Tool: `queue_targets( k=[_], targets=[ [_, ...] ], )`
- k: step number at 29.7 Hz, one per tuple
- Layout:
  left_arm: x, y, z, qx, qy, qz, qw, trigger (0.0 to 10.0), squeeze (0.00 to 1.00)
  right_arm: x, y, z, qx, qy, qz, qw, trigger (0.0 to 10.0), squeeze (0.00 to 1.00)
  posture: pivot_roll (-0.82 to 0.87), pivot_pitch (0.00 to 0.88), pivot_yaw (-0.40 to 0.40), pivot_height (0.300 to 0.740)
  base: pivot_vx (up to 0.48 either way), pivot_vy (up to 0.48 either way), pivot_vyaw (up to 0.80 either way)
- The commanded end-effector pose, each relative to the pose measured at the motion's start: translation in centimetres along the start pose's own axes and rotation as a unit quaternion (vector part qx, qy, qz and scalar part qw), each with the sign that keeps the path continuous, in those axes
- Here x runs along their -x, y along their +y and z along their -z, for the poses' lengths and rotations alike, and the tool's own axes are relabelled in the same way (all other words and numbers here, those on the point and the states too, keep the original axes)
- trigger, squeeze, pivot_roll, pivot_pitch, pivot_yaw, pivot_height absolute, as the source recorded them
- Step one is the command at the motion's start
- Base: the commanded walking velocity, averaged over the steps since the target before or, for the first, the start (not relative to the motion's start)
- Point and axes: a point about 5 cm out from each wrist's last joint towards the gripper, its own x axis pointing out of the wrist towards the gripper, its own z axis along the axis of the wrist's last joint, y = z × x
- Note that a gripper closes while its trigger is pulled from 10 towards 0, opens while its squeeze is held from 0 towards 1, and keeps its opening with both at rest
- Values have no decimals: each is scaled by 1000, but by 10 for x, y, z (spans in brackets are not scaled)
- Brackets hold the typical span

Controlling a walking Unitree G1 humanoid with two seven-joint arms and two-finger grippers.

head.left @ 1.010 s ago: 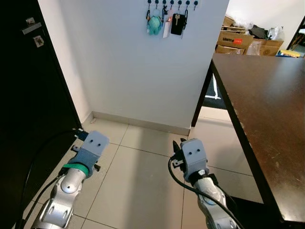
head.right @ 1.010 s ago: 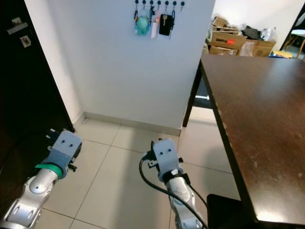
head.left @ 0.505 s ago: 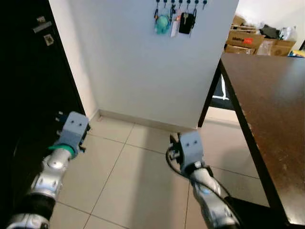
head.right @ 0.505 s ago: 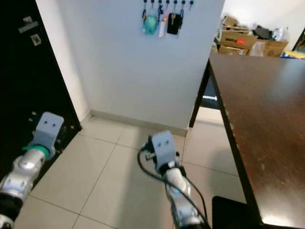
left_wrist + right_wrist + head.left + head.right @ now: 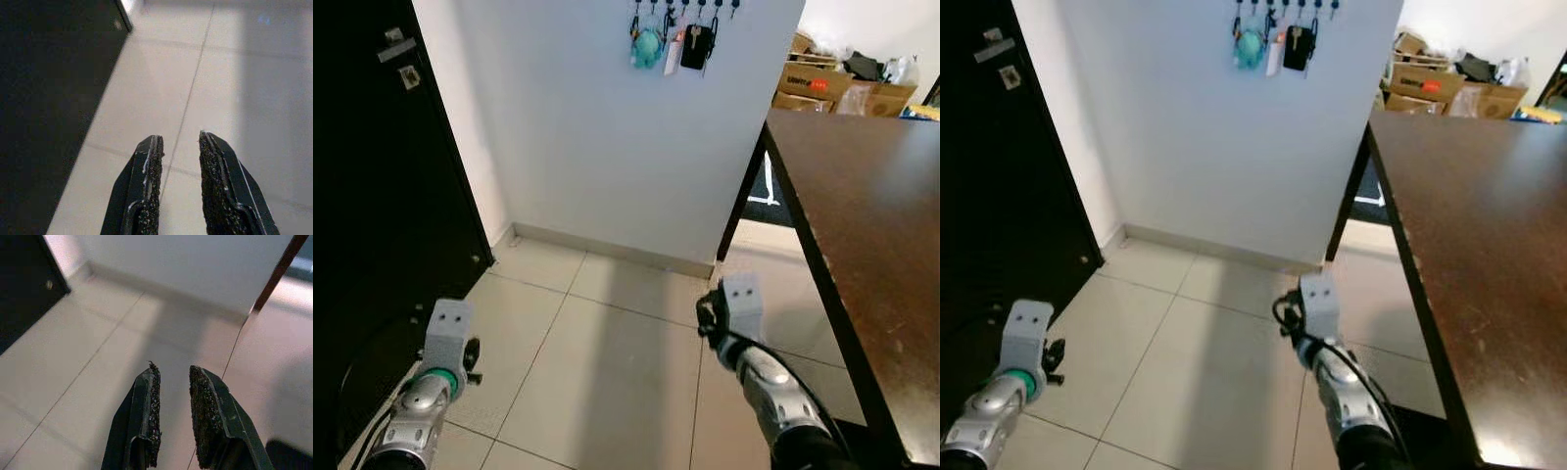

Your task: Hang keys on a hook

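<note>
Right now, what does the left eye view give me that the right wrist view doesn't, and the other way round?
The left eye view shows the key rack high on the white wall, with a teal charm and a black fob hanging from it, the dark table on the right, and cardboard boxes behind. The right wrist view shows the right gripper close up, its fingers slightly apart and holding nothing. Both show the tiled floor, the wall's base and the dark door.

keys | black fob, hanging from hook row high on white wall (beside teal charm)
</note>
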Motion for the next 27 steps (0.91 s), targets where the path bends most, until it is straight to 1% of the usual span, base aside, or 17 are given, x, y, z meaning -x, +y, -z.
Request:
queue_targets(
  k=[1, 5, 7, 9, 10, 12, 15, 18, 19, 20, 21, 22, 23, 24, 25, 26, 27],
  targets=[
    [1, -9, 13, -19, 22, 37, 999, 10000, 0, 9, -3, 26, -42, 35, 20, 998, 10000, 0, 96, 34, 88, 740, 0, 0, 0],
    [0, -13, 19, -26, 45, 35, 998, 10000, 0, 16, -5, 37, -71, 36, 51, 996, 10000, 0, 96, 42, 110, 740, 0, 0, 0],
    [0, -8, 22, -47, 54, -6, 997, 10000, 0, 18, -6, 41, -82, 36, 57, 994, 10000, 0, 102, 40, 126, 740, 0, 0, 0],
    [1, -7, 22, -55, 53, -16, 997, 10000, 0, 18, -6, 42, -83, 37, 56, 994, 10000, 0, 102, 40, 126, 740, 0, 0, 0],
    [2, -3, 27, -50, 61, -49, 996, 10000, 0, 19, -5, 47, -83, 48, 55, 994, 10000, 0, 111, 44, 169, 740, 0, 0, 0],
    [5, 2, 31, -55, 71, -68, 994, 10000, 0, 22, -4, 52, -76, 53, 57, 994, 10000, 0, 111, 53, 181, 740, 0, 0, 0],
    [7, 7, 35, -62, 76, -74, 992, 10000, 0, 26, -3, 56, -67, 46, 68, 994, 10000, 0, 108, 61, 179, 740, 0, 0, 0],
    [9, 19, 35, -43, 71, -60, 995, 10000, 0, 33, 1, 60, -63, 26, 89, 994, 10000, 0, 85, 74, 179, 740, 0, 0, 0],
    [7, 31, 19, 10, 41, -82, 996, 10000, 0, 35, 0, 56, -49, 5, 94, 994, 10000, 0, 81, 78, 180, 740, 0, 0, 0],
    [7, 40, 4, 39, 13, -93, 995, 10000, 0, 36, -2, 49, -36, -18, 93, 995, 10000, 0, 86, 82, 180, 740, 0, 0, 0],
    [7, 40, 4, 39, 13, -93, 995, 10000, 0, 36, -2, 49, -36, -18, 93, 995, 10000, 0, 86, 82, 180, 740, 0, 0, 0],
    [8, 45, -11, 42, -17, -96, 994, 10000, 0, 37, -4, 39, -27, -42, 89, 995, 10000, 0, 89, 87, 180, 740, 0, 0, 0],
    [8, 45, -11, 42, -17, -96, 994, 10000, 0, 37, -4, 39, -27, -42, 89, 995, 10000, 0, 89, 87, 180, 740, 0, 0, 0],
    [19, 33, -30, 5, -70, -45, 997, 10000, 0, 37, -1, 18, -19, -88, 61, 994, 10000, 0, 90, 102, 172, 740, 0, 0, 0],
    [19, 33, -30, 5, -70, -45, 997, 10000, 0, 37, -1, 18, -19, -88, 61, 994, 10000, 0, 90, 102, 172, 740, 0, 0, 0],
    [36, 13, -41, -42, -110, 21, 993, 10000, 0, 39, 6, -2, -16, -130, 30, 991, 10000, 0, 94, 118, 159, 740, 0, 0, 0],
    [36, 13, -41, -42, -110, 21, 993, 10000, 0, 39, 6, -2, -16, -130, 30, 991, 10000, 0, 94, 118, 159, 740, 0, 0, 0]
  ],
)
